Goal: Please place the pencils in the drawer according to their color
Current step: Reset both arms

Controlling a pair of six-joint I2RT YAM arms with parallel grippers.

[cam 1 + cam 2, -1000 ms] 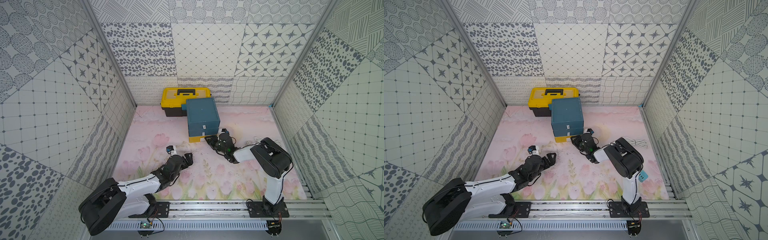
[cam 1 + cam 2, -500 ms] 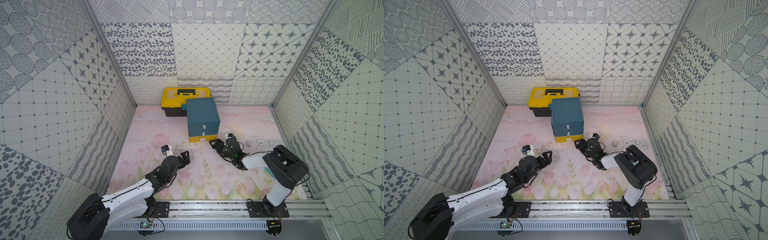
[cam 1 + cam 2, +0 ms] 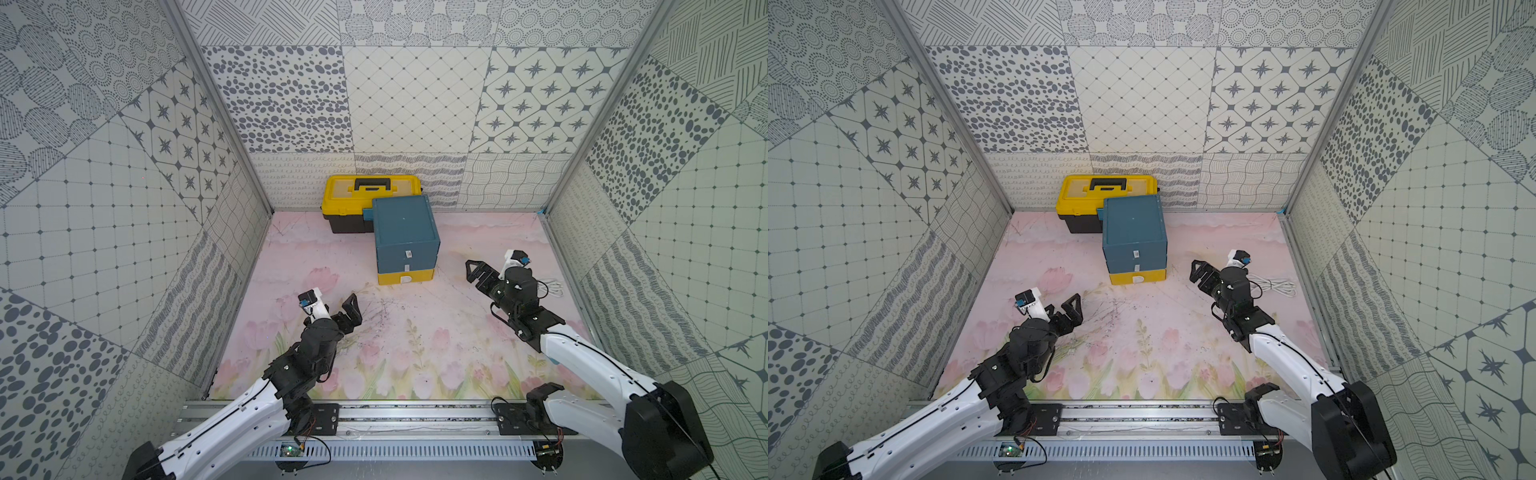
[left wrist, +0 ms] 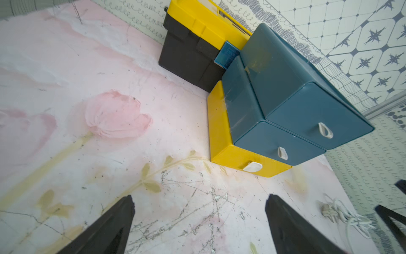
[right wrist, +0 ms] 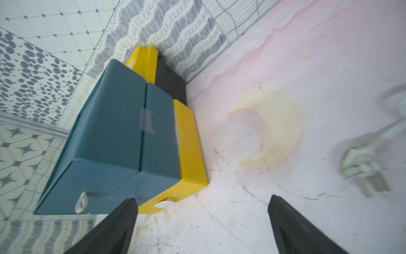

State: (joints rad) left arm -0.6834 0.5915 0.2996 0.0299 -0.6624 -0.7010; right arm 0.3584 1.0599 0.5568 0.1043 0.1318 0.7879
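Note:
The drawer (image 3: 405,239) (image 3: 1133,235) is a teal cabinet with a yellow lowest drawer, standing mid-table. All three drawers are shut, and their white tabs face me. No pencils show in any view. My left gripper (image 3: 347,309) (image 3: 1065,309) hovers open over the mat, in front of the cabinet and to its left. In the left wrist view the gripper (image 4: 198,198) holds nothing, and the drawer (image 4: 285,99) lies ahead. My right gripper (image 3: 476,272) (image 3: 1198,270) stands open to the right of the cabinet. In its wrist view the gripper (image 5: 203,198) is empty beside the drawer (image 5: 114,132).
A yellow toolbox (image 3: 370,195) (image 4: 197,24) with a black handle and base sits behind the cabinet, against the back wall. A coiled white cable (image 3: 550,286) (image 3: 1275,286) (image 5: 362,162) lies on the mat by the right wall. Patterned walls close in three sides.
My right gripper has drawn back from the cabinet's front toward the right and opened wide. The left gripper has shifted a little to the left, still open.

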